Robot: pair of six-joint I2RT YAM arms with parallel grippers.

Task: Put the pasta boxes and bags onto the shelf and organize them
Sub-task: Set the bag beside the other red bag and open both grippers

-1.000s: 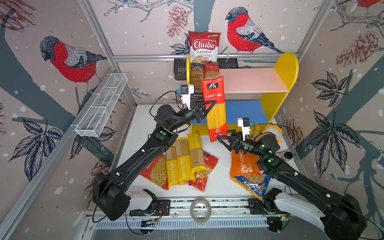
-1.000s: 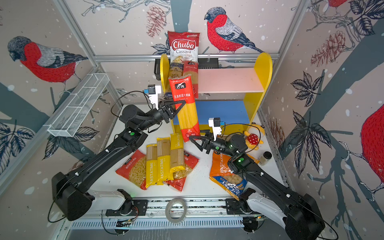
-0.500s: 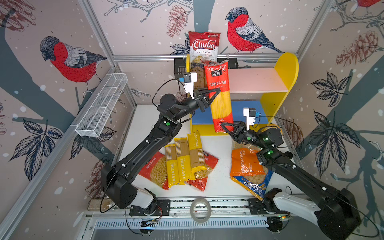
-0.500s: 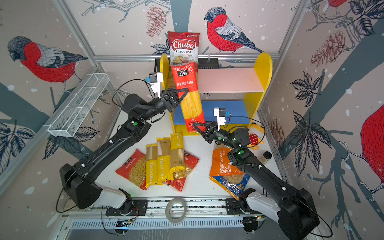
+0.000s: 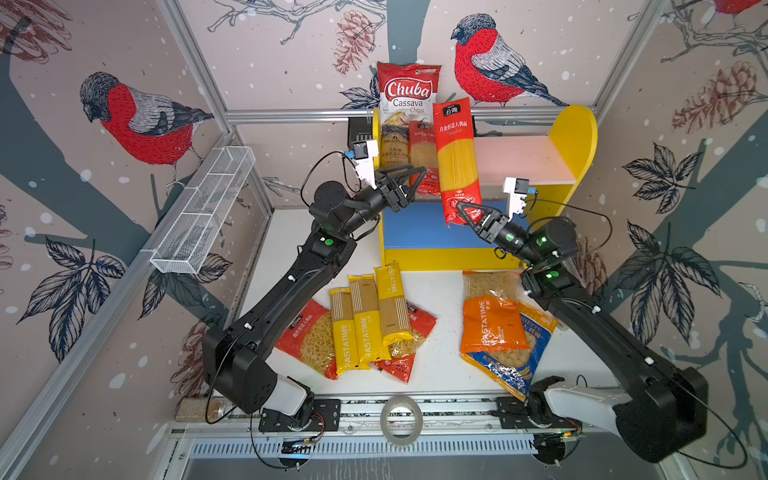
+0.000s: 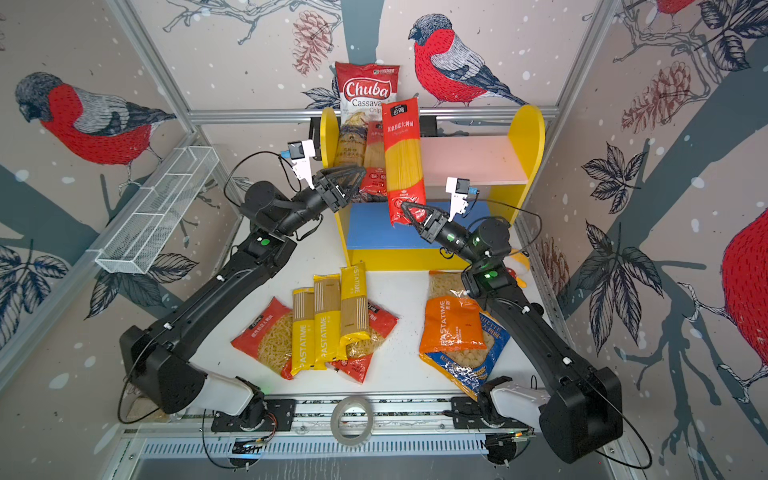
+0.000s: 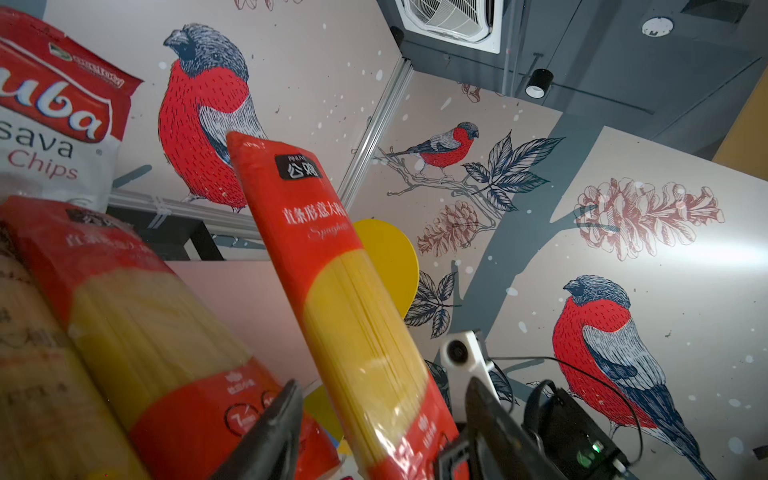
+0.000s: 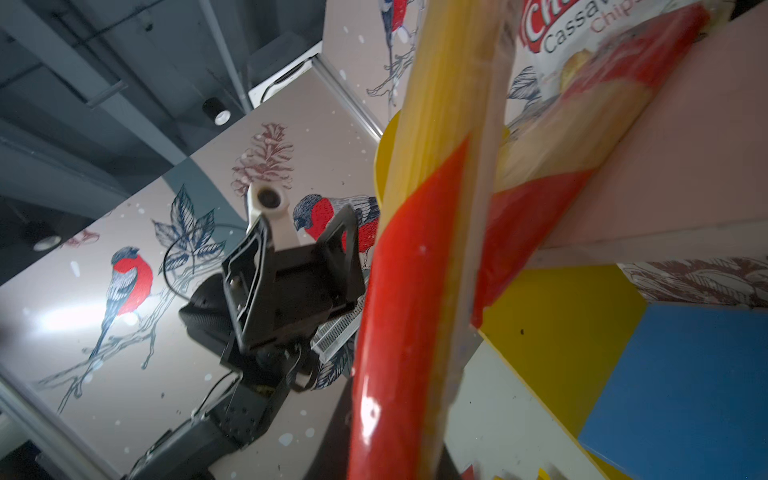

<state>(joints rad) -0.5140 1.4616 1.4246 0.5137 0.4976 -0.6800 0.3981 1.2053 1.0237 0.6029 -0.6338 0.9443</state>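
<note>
Now | left jaws apart, released red spaghetti pack (image 5: 457,162) | right jaws clamped on it

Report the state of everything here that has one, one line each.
left gripper, open, gripping nothing
right gripper, shut on the lower end of the red spaghetti pack
red spaghetti pack, held upright before the shelf
dark spaghetti pack, upright on the pink board
other red pack, upright beside it
yellow spaghetti packs, lying flat on red bags
orange bag, lying on the blue-yellow bag
Chuba bag, upright behind the shelved packs
</note>
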